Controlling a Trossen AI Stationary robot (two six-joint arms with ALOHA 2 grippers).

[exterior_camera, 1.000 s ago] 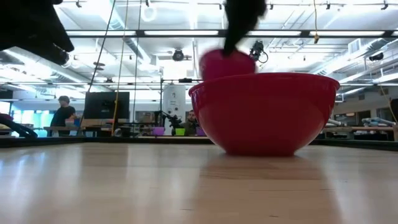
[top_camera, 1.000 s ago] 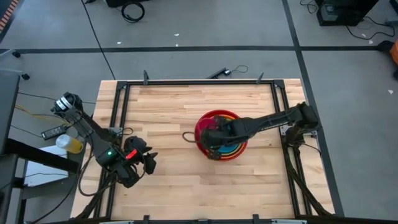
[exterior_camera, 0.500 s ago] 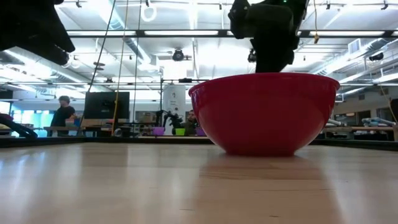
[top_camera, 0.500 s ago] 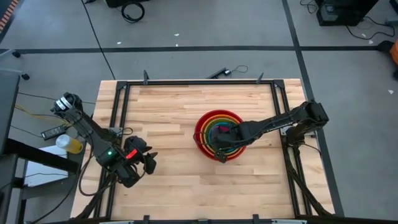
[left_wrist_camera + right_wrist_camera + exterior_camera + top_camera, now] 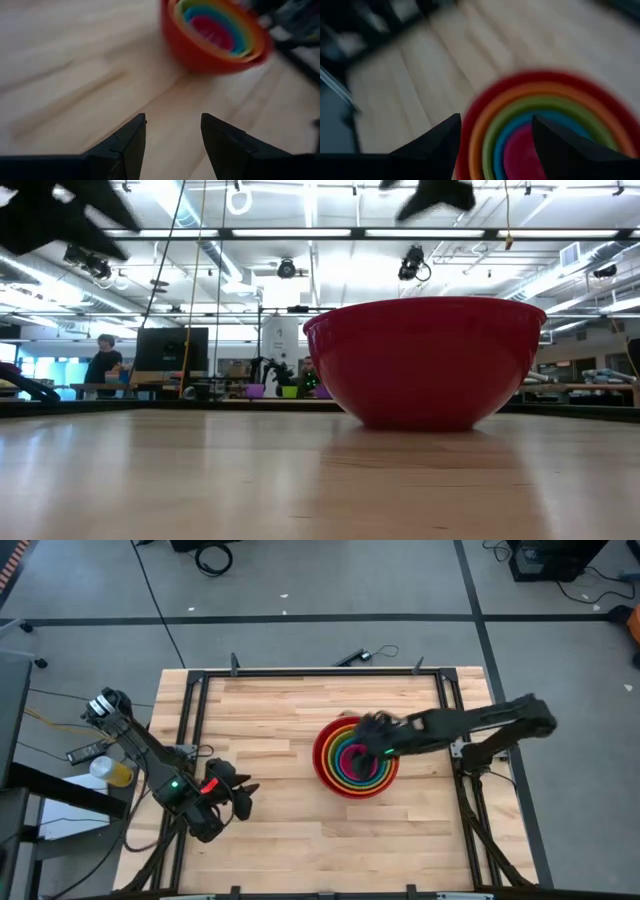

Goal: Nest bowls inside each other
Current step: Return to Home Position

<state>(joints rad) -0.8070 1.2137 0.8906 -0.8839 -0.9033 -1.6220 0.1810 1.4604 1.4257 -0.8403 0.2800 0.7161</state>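
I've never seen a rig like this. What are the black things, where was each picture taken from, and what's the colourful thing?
They are two robot arms at a wooden table. One picture looks straight down, one level across the tabletop, and two come from cameras on the arms' wrists, past their dark fingers. On the table sits a red bowl with orange, green, blue and pink bowls nested inside. The right gripper hovers over them; the left gripper waits near the table's left side. Both have their fingers open, holding nothing.
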